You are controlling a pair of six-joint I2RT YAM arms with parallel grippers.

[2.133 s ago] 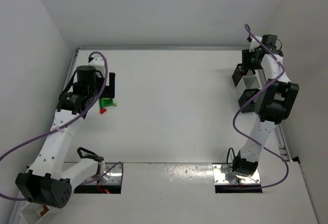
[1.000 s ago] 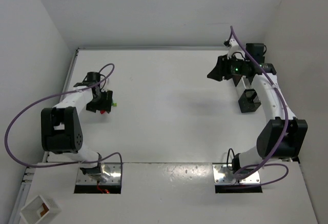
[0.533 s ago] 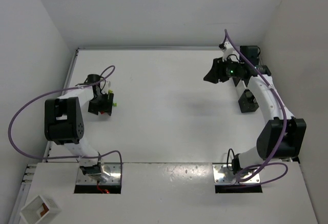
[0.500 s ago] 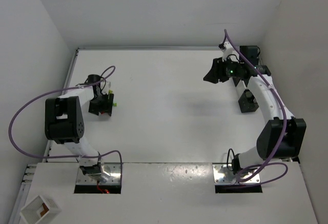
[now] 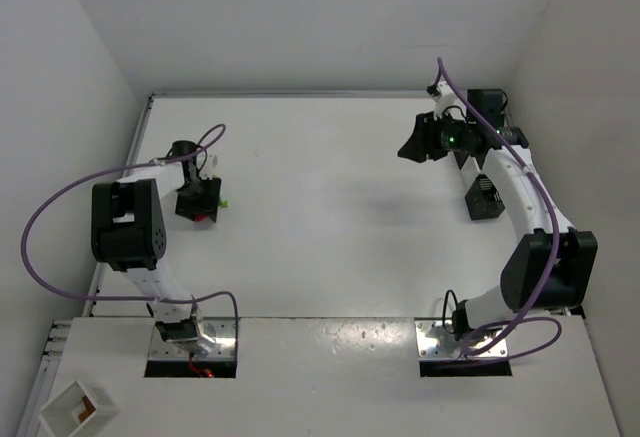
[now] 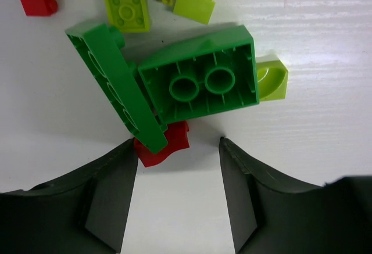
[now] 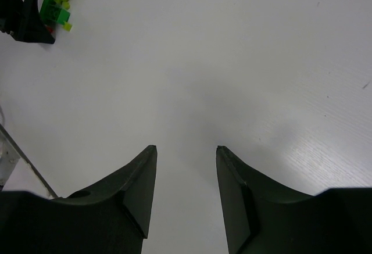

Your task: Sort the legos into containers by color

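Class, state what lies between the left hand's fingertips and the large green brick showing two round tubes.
In the left wrist view, a small red brick peeks from beneath the large green brick, just ahead of the left hand.

no legible text, apparently no labels

My left arm point(image 5: 150, 170) folds back sharply at the far left, wrist pointing down, left fingers point(image 6: 110, 190) parted and gripping nothing. My right arm point(image 5: 527, 195) stretches up the right side, wrist turned leftward and raised, right fingers point(image 7: 136, 190) apart, empty.
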